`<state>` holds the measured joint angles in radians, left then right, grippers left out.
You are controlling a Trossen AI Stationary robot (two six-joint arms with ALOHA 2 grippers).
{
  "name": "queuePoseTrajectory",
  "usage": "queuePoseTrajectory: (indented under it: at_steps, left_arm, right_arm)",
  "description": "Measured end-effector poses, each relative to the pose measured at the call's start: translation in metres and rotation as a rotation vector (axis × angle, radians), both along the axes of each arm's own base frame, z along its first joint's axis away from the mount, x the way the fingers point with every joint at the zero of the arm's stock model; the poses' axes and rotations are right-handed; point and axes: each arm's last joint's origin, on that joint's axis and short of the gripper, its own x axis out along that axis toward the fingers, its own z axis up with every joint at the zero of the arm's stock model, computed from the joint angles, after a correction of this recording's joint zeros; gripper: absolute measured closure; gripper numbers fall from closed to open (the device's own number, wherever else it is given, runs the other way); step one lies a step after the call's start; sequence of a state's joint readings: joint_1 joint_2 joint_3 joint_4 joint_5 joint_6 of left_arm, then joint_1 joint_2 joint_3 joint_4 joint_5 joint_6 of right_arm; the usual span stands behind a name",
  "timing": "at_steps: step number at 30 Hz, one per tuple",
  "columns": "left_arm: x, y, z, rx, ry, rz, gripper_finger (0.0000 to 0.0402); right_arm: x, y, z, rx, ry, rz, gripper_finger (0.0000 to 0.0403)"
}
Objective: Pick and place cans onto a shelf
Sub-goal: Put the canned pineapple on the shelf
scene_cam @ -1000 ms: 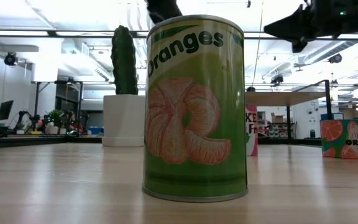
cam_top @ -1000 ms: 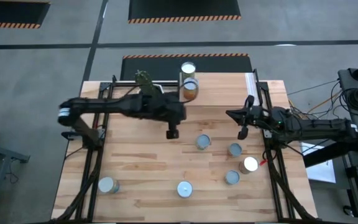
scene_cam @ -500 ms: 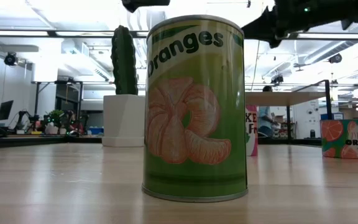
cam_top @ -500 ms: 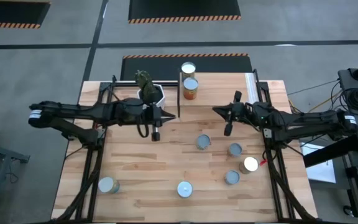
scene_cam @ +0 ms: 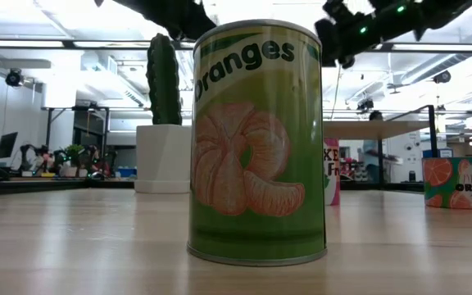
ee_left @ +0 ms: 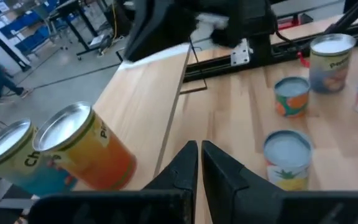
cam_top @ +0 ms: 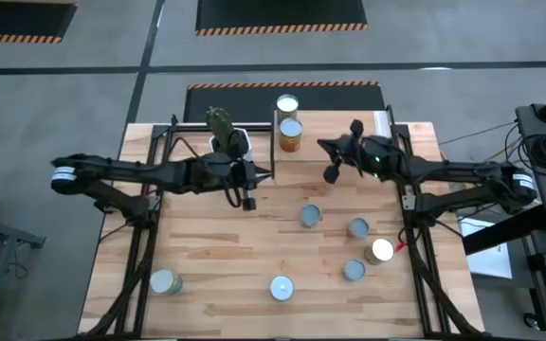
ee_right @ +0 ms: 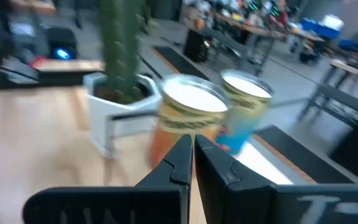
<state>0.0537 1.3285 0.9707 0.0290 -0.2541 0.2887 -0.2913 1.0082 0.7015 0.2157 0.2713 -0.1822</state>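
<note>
1. Cans: six stand loose on the slatted wooden worktop (cam_top: 207, 256) and two on the shelf (cam_top: 335, 133) at the far edge. The nearest is the Oranges can (scene_cam: 257, 141), upright on the near part of the worktop; it is probably the near middle one in the high view (cam_top: 282, 287).
2. One can (cam_top: 165, 281) stands alone near the left corner. A cluster of four sits right of centre (cam_top: 310, 216), (cam_top: 358, 227), (cam_top: 353, 270), (cam_top: 381, 250); they are close together but apart.
3. Mid-worktop between the arms is bare wood. Black frame rails run along the left and right edges.
4. Left claw (cam_top: 248, 201) hangs over the worktop left of centre, near the shelf's front edge; fingers pressed together, empty (ee_left: 197, 165).
5. Right claw (cam_top: 331, 174) hangs at the shelf's front edge, right of the shelved cans; fingers pressed together, empty (ee_right: 191, 155).
6. Shelf cans: the orange-labelled can (cam_top: 291, 134) in front, a second can (cam_top: 286, 106) just behind it, at the shelf's left end.
7. White cactus pot (cam_top: 226, 140) stands just left of the shelf.
8. Beyond lies grey floor with hazard-striped mats (cam_top: 281, 13); the low view shows benches and ceiling lights.
</note>
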Motion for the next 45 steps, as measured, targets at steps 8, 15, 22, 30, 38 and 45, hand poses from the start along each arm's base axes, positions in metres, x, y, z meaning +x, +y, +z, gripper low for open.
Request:
queuePoseTrajectory:
  at_steps: [8,15,22,30,38,45]
  left_arm:
    - [0.014,0.025,-0.011,0.018,-0.022,0.071,0.0397]
    - [0.021,0.043,-0.020,0.020,-0.030,0.124,0.0397]
    - [0.032,0.060,-0.033,0.019,-0.023,0.166,0.0397]
    - [0.044,0.078,-0.038,0.017,-0.012,0.207,0.0397]
    - [0.052,0.095,-0.043,0.003,-0.007,0.251,0.0397]
    - [0.053,0.097,-0.042,-0.040,-0.024,0.272,0.0397]
  right_arm:
    - [0.012,-0.051,-0.007,0.038,0.097,-0.023,0.0394]
    - [0.024,-0.081,-0.013,0.033,0.156,-0.016,0.0394]
    - [0.037,-0.096,-0.014,0.020,0.185,0.019,0.0394]
    - [0.046,-0.102,-0.015,0.024,0.238,0.028,0.0394]
    - [0.042,-0.098,-0.012,0.026,0.239,0.058,0.0394]
    - [0.043,-0.096,-0.014,0.049,0.240,0.123,0.0394]
